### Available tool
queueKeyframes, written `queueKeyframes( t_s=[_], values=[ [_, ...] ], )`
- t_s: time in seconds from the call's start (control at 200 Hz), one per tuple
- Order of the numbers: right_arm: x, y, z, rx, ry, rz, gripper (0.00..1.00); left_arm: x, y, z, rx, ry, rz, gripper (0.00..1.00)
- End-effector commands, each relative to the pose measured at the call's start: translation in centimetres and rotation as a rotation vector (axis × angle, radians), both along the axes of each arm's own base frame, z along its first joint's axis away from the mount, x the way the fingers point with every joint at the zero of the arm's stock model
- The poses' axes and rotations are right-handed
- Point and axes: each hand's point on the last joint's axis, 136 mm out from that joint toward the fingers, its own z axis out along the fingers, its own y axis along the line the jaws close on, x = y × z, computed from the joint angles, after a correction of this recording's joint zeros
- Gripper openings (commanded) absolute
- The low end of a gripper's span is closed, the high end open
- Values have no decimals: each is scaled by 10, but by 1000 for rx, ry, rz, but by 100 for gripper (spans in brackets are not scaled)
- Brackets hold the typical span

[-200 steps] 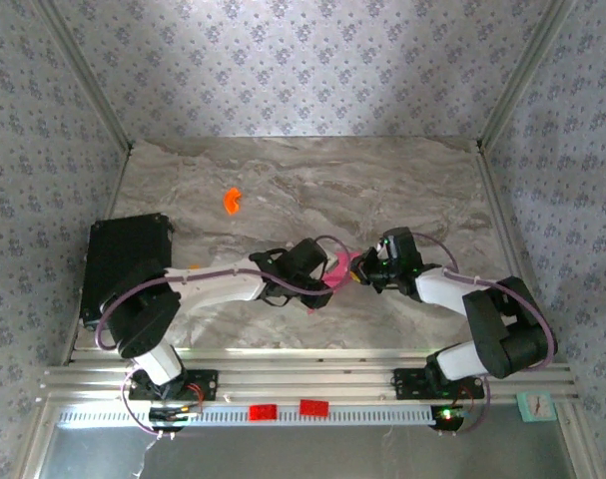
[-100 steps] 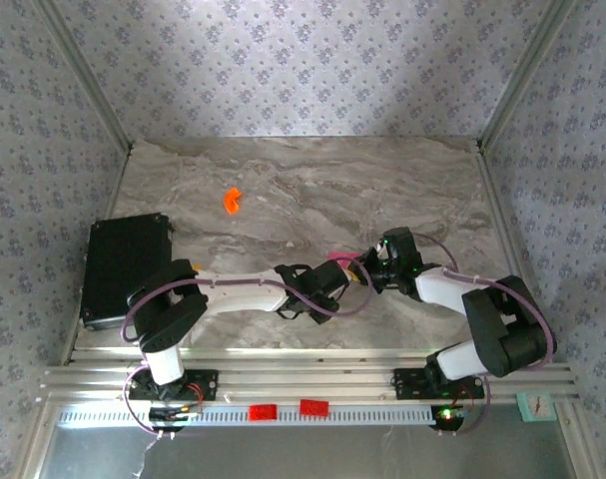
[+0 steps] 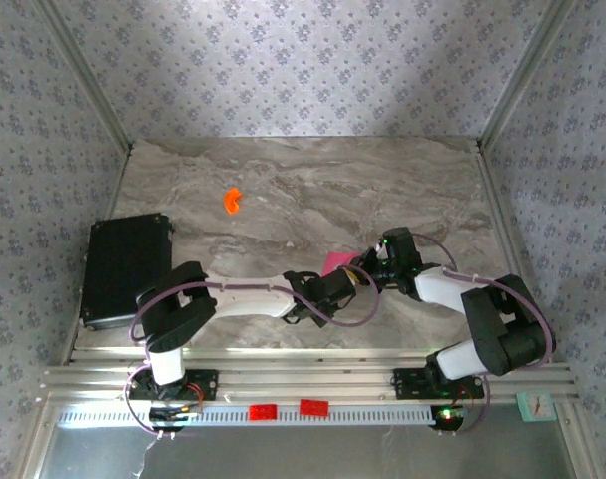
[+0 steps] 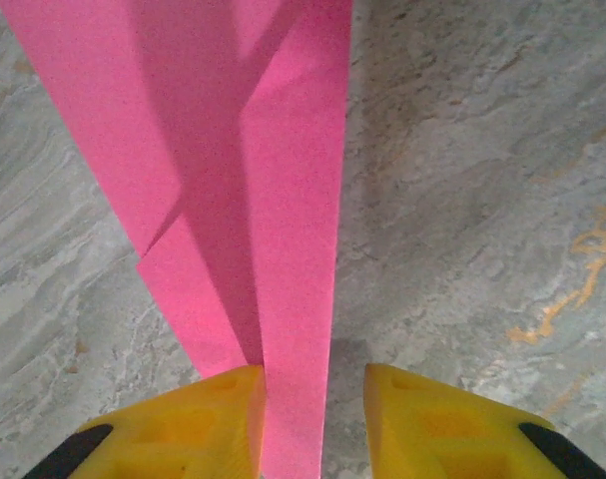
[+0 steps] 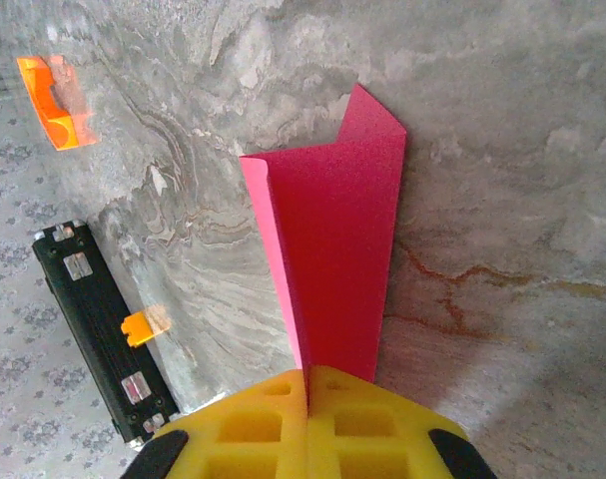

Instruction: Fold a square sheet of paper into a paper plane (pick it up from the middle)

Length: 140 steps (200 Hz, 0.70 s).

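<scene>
Mid-fold step, judging by creases. Pinching part-folded paper plane (image 5: 342,249) in closed right jaws; straddling its other end (image 4: 283,200) with left jaws narrow, not gripping. Next: close left squarely on crease.

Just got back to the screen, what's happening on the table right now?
Both arms meet mid-table over the pink paper, already folded into a narrow creased strip. The right pincer is shut on one end. The left pincer straddles the paper with its jaws apart, not yet gripping.
</scene>
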Motion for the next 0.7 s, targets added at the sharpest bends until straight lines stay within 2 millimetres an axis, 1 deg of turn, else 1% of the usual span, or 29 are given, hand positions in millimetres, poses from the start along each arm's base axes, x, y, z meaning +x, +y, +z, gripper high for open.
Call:
queueKeyframes(
  t_s=[0.0,0.2,0.45,0.695],
  values=[
    [6,3,6,15,-6,5,0,3,3,0,50,-32,-9,30],
    [8,3,8,17,-10,5,0,5,7,-1,67,-46,1,29],
    [6,3,6,17,-6,7,0,6,5,1,66,-53,-4,19],
    [6,2,5,16,-4,6,0,6,6,2,65,-55,-1,15]
  ],
)
